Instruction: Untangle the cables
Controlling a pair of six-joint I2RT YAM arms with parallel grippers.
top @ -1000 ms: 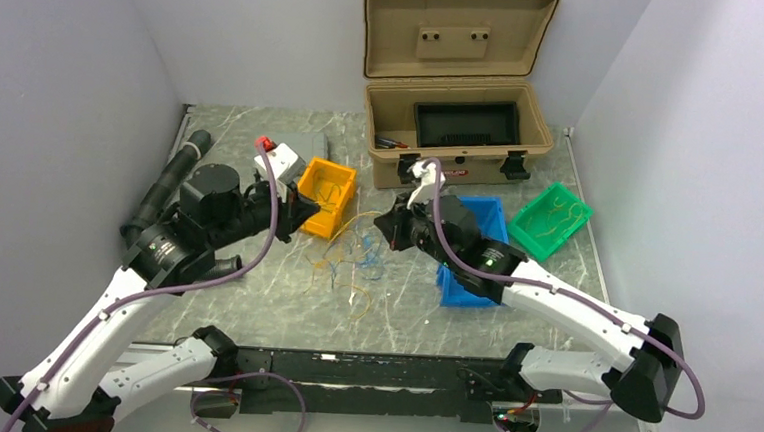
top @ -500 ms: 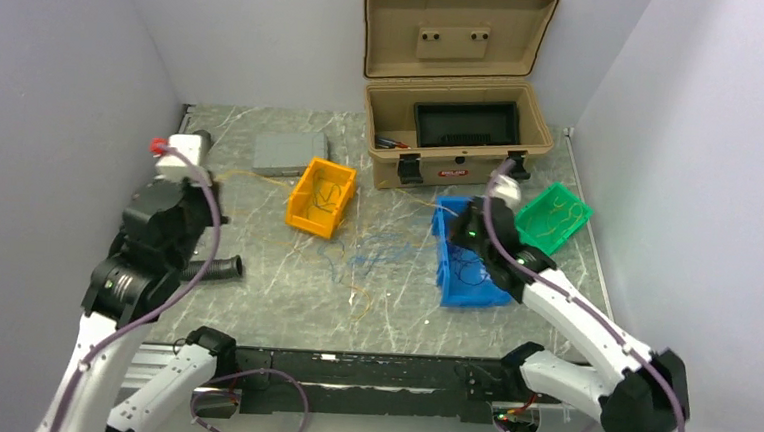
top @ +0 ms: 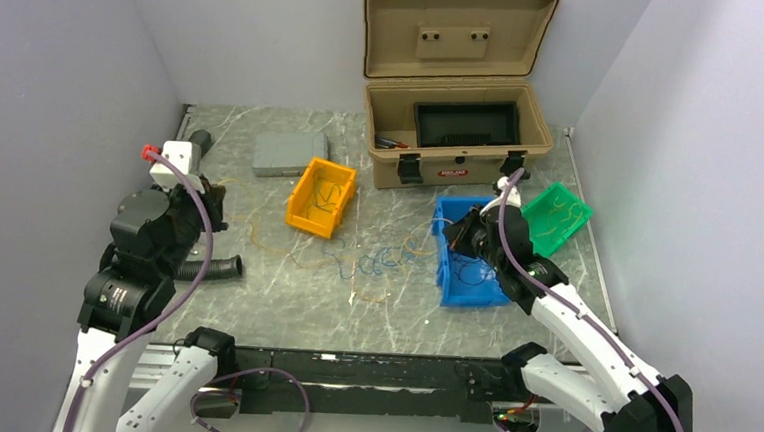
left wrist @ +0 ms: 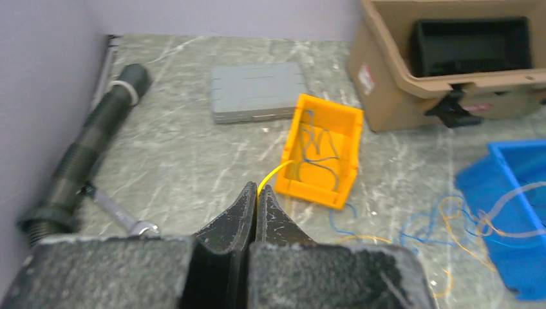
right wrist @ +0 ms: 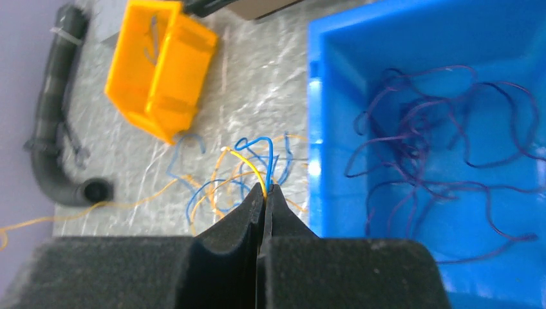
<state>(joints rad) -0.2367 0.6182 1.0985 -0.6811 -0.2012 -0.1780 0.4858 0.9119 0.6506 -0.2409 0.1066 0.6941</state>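
Yellow, blue, dark thin cables [top: 375, 264] mid-frame. L claw [left wrist: 256, 190] pinches yellow strand, R claw [right wrist: 265, 188] pinches yellow+blue. Tan plastic case [top: 486, 165] up top: label [top: 454, 172] too tiny to read.

Soft, bright, even light fills all three views, leaving only faint shadows on the grey table [top: 283, 300] beneath the arms. The overhead view is sharp. The left wrist view is blurred throughout, and the tan case [left wrist: 386, 84] looks smeared. In the right wrist view, white glare lies on the table beside the blue bin [right wrist: 322, 96]. The right gripper [right wrist: 265, 187] in the foreground looks soft.
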